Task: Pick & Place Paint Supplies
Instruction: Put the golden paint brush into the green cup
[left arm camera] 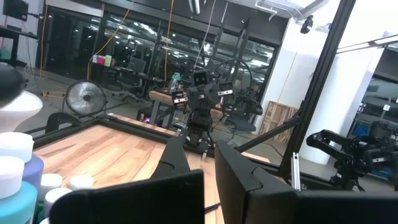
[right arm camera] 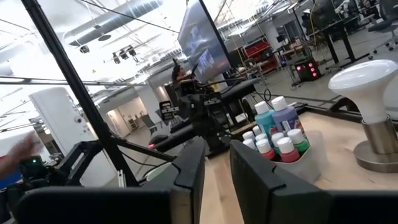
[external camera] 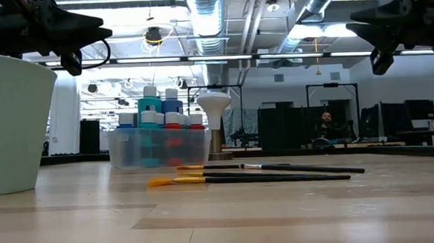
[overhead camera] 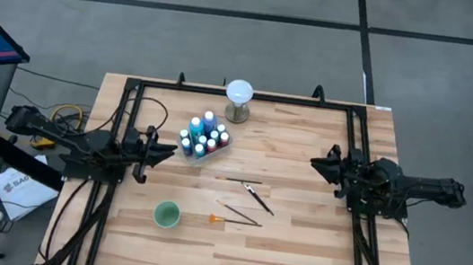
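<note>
Currently, status by item:
Brushes [overhead camera: 247, 204]: flat mid-desk, long axes roughly across, between both arms.
Bottles [overhead camera: 203, 137]: binned, near left pincer [overhead camera: 166, 150].
Left pincer: closed, empty.
Right pincer [overhead camera: 316, 163]: slightly parted, empty, raised.
Clearance: open desk [overhead camera: 295, 248] around brushes; cup [overhead camera: 166, 214] beside orange tip.

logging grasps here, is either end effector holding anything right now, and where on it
Nothing is held. The left end effector is shut on nothing, and the right end effector has an empty gap between its fingers.
</note>
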`<action>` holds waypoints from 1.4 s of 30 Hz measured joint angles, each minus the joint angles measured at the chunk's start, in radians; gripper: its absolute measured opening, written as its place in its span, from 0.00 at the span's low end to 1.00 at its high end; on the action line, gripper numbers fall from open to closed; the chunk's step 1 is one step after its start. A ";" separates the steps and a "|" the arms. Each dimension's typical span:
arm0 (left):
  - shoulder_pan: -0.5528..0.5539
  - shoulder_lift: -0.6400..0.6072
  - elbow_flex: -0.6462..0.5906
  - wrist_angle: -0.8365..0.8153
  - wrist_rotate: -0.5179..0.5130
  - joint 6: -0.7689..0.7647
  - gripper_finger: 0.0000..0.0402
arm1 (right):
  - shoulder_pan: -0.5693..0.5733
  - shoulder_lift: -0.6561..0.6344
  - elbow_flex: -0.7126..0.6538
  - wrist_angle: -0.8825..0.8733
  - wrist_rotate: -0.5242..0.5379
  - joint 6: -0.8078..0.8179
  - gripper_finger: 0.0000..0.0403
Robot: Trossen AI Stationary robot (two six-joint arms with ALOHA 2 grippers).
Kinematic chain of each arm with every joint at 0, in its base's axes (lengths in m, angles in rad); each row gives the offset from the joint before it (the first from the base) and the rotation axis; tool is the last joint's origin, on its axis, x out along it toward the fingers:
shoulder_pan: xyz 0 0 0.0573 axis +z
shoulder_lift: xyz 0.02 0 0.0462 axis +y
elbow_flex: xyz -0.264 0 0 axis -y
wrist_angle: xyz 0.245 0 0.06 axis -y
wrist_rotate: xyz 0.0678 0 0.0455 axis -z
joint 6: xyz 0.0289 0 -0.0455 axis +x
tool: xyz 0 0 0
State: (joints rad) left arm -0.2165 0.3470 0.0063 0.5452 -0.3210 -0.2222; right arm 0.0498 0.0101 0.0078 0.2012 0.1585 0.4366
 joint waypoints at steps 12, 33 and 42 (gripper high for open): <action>0.000 0.000 0.000 0.003 0.003 0.000 0.00 | 0.000 0.000 0.000 -0.006 0.000 0.002 0.18; 0.001 -0.294 0.000 0.004 -0.001 0.000 0.00 | 0.000 0.000 -0.001 -0.007 0.000 0.001 0.18; 0.003 -0.347 0.000 0.047 -0.005 0.000 0.00 | 0.000 0.000 -0.001 -0.011 0.000 0.001 0.18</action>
State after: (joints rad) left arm -0.2134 0.0002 0.0063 0.5922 -0.3260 -0.2222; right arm 0.0501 0.0101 0.0067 0.1898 0.1581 0.4377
